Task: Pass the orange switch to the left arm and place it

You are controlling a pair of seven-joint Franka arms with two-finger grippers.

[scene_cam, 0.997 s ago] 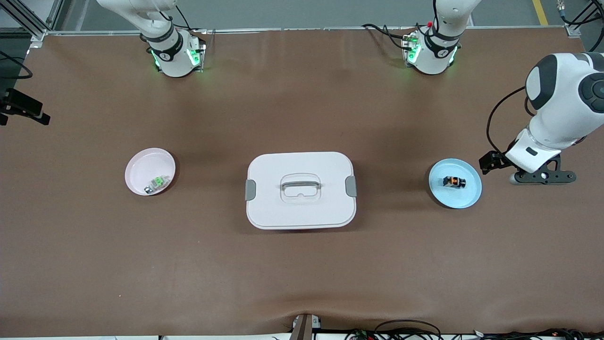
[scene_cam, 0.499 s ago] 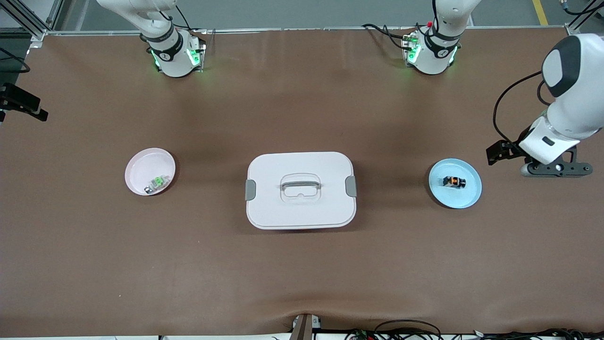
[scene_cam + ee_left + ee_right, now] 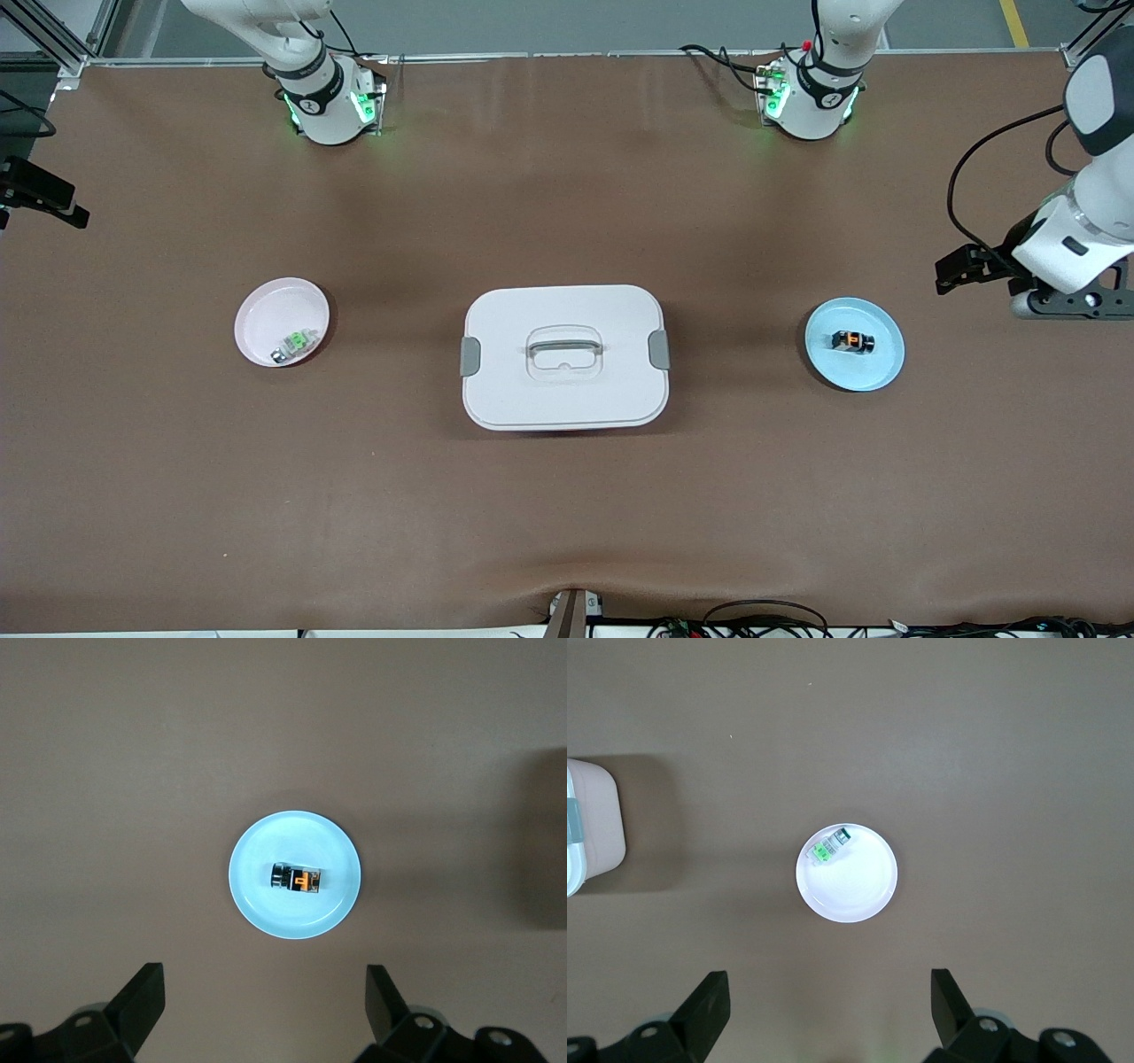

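Observation:
The orange switch (image 3: 852,340) lies on a round blue plate (image 3: 877,363) toward the left arm's end of the table; the left wrist view shows the orange switch (image 3: 297,877) in the middle of the blue plate (image 3: 257,904). The white box (image 3: 565,390) sits mid-table, and its corner (image 3: 594,828) shows in the right wrist view. My left gripper (image 3: 263,979) hangs open and empty, high over bare table beside the blue plate, with its hand (image 3: 1074,303) at the picture's edge. My right gripper (image 3: 830,983) is open and empty, high over the table beside a pink plate (image 3: 864,895).
The pink plate (image 3: 266,315) toward the right arm's end holds a small green-and-silver switch (image 3: 295,343). Both green-lit bases (image 3: 328,102) (image 3: 806,97) stand along the table's back edge. Cables lie along the edge nearest the front camera (image 3: 762,620).
The left arm's hand has risen higher, staying beside the blue plate. The dark part of the right arm's hand shifted slightly. Nothing on the table moved.

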